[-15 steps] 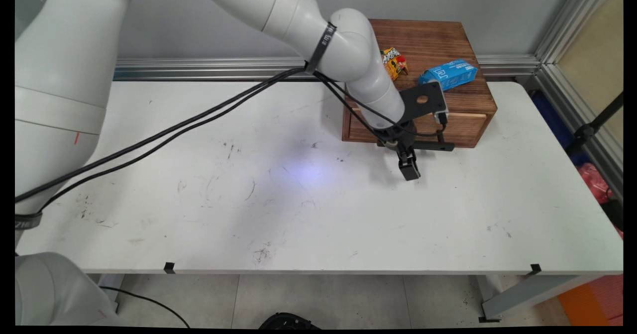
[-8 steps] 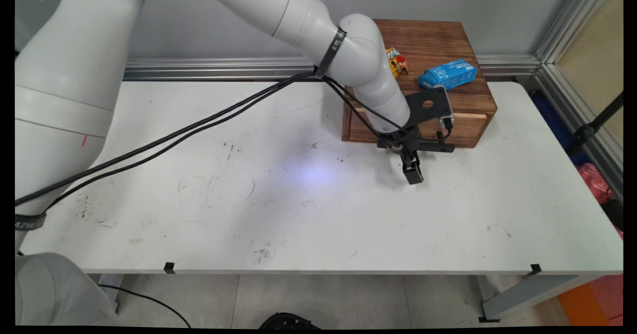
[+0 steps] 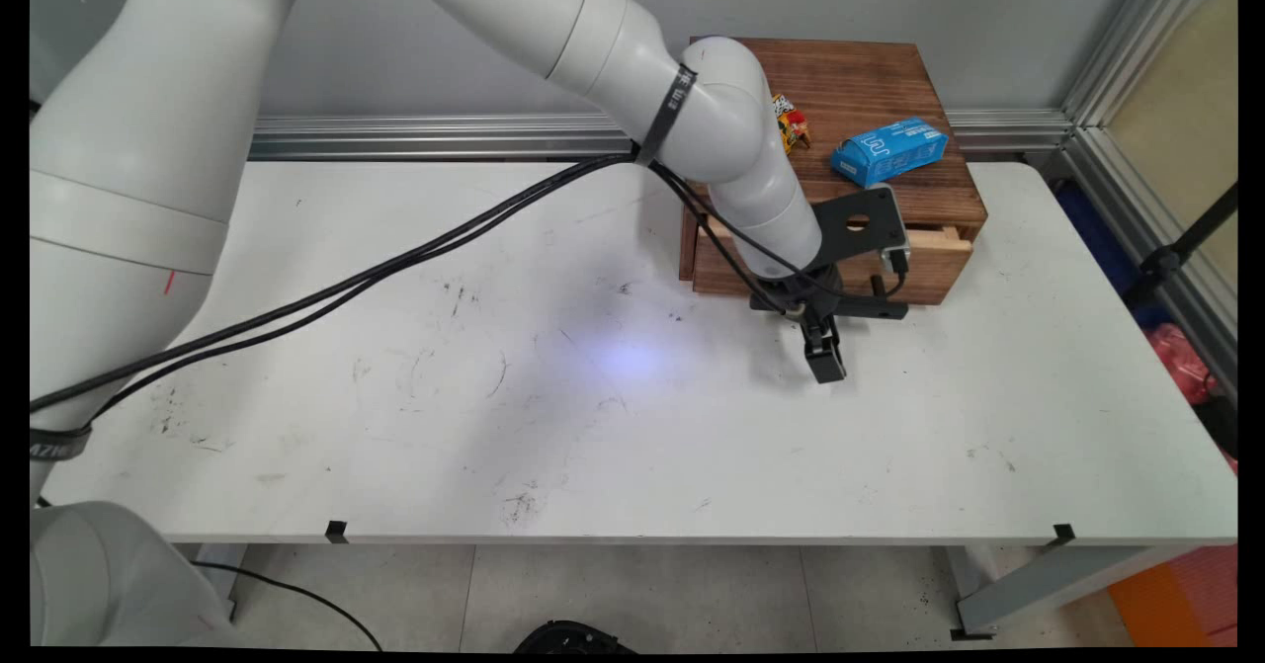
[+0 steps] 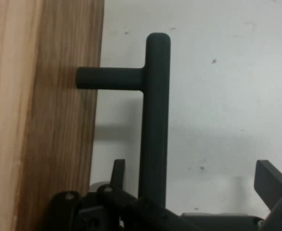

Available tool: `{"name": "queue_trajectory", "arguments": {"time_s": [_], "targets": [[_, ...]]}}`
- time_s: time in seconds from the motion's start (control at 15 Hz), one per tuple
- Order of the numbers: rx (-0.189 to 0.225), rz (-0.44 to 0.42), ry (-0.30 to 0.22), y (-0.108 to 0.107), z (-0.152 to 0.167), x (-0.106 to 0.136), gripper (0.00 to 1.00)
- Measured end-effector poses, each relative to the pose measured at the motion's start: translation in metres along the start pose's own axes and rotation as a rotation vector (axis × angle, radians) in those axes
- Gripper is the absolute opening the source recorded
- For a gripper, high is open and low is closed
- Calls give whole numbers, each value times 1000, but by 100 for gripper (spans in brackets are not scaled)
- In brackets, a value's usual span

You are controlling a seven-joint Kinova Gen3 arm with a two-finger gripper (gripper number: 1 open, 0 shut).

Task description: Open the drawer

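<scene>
Black drawer handle (image 4: 155,120) base behind end effector (image 4: 193,192).

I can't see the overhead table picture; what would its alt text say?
A white robot arm reaches down from the upper left, its black gripper at the black bar handle of a wooden drawer box on a white table, the drawer slightly out. On the box top lie a blue carton and a small orange packet.

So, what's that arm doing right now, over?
Fingers open, either side of the handle. Drawer slightly out. Blue carton and snack pack on the box top.
</scene>
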Motion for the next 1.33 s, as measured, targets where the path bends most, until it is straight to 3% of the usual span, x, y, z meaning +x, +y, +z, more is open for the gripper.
{"name": "queue_trajectory", "arguments": {"time_s": [1.33], "targets": [[-72,10,-9,66,-9,-4,100]]}}
